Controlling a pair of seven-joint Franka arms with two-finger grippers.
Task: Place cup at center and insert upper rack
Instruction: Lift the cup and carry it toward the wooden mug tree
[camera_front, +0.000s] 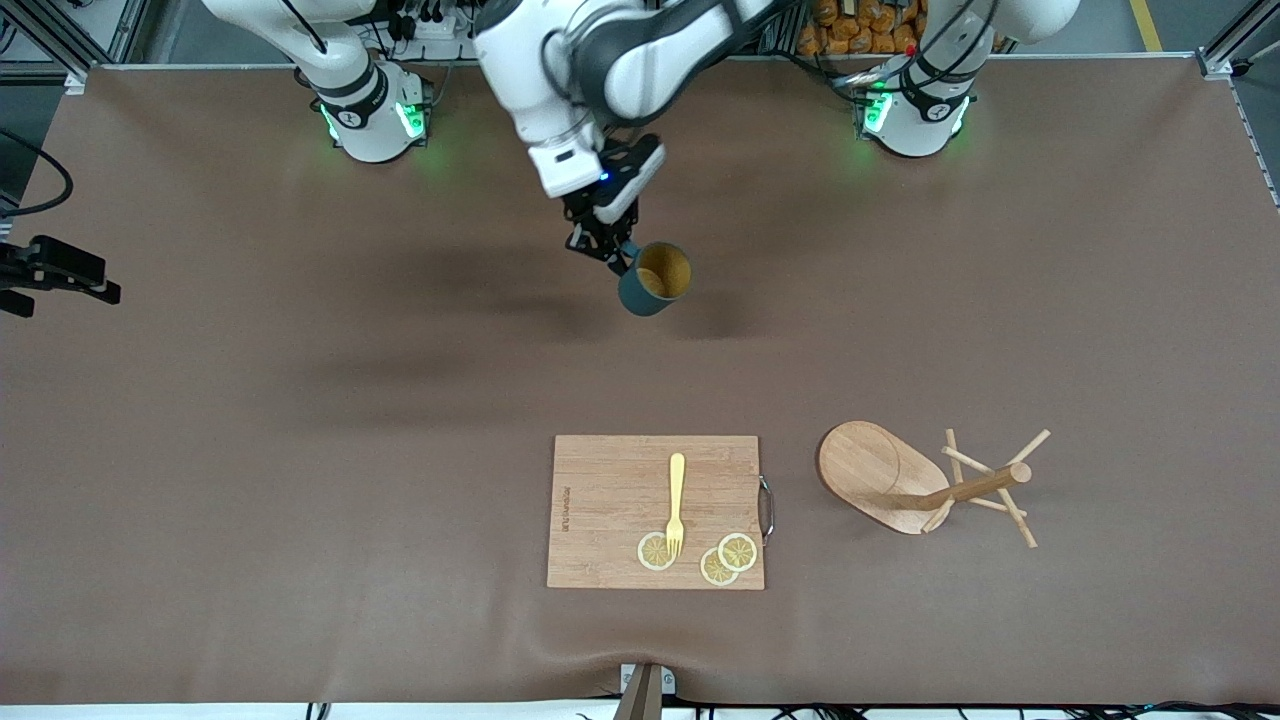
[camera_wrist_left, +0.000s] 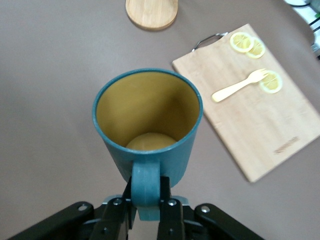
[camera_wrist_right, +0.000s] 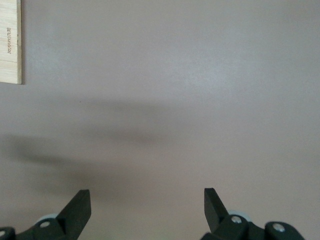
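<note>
One step is underway: your left claw (camera_front: 612, 255) grips the cup (camera_front: 655, 279) by its handle above the tabletop (camera_front: 300, 400). Lower it at center. The right claw (camera_wrist_right: 147, 210) waits open.

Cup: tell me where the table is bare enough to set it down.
The left gripper holds the cup by its handle over a bare brown stretch, bordered by the arm bases and, nearer the front camera, the cutting board. The right arm's end is bare too. Crowded: the board with fork and lemon slices, and the upper rack lying tipped beside it.
</note>
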